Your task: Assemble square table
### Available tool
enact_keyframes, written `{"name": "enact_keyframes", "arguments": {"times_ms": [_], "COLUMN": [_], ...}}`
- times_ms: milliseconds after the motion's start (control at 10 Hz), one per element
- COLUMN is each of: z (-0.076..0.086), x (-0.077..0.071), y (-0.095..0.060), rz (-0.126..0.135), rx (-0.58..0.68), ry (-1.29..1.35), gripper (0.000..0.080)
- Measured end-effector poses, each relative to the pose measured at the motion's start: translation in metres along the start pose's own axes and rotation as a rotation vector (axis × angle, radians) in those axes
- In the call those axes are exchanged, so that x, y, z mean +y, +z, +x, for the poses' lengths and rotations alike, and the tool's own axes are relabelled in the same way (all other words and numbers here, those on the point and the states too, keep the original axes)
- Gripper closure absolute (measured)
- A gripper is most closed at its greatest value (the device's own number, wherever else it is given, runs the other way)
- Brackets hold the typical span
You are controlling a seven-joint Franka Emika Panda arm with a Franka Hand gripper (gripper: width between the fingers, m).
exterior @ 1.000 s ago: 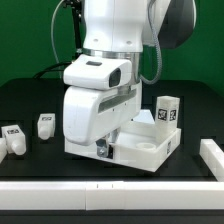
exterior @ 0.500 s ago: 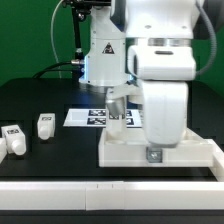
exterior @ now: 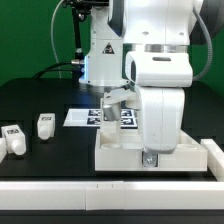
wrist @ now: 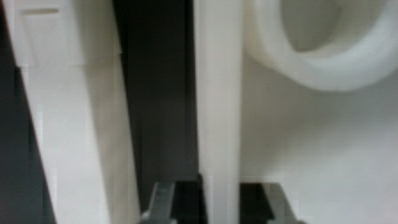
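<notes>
The white square table top lies flat on the black table at the exterior view's right. My gripper reaches down onto its near rim. In the wrist view the raised rim runs straight between my two fingers, and the gripper is shut on it. A round corner hole shows beside the rim. Two short white tagged legs lie at the exterior view's left, apart from the top. My arm hides the rest of the top.
The marker board lies behind the top. A long white bar stands at the exterior view's right next to the top, and another runs along the front edge. A white bar shows alongside the rim in the wrist view.
My arm has moved right together with the top, and the top has turned and slid toward the right bar.
</notes>
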State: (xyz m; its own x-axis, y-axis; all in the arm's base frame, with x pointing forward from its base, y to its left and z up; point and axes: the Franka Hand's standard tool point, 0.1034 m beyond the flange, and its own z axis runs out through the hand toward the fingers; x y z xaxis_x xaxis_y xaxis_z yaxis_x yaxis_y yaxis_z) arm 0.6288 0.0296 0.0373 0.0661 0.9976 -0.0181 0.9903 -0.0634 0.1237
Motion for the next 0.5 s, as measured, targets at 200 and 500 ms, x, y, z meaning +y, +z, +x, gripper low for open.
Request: {"name": "enact_keyframes", "arguments": {"times_ms": [200,500], "z": [0.019,0.025], "x": [0.016,0.025], "y": [-0.001,-0.002], "rz": [0.013,0.004], "rx": [0.012,0.005], "ry": [0.045,0.051], "gripper": [0.0746,0.0745]}}
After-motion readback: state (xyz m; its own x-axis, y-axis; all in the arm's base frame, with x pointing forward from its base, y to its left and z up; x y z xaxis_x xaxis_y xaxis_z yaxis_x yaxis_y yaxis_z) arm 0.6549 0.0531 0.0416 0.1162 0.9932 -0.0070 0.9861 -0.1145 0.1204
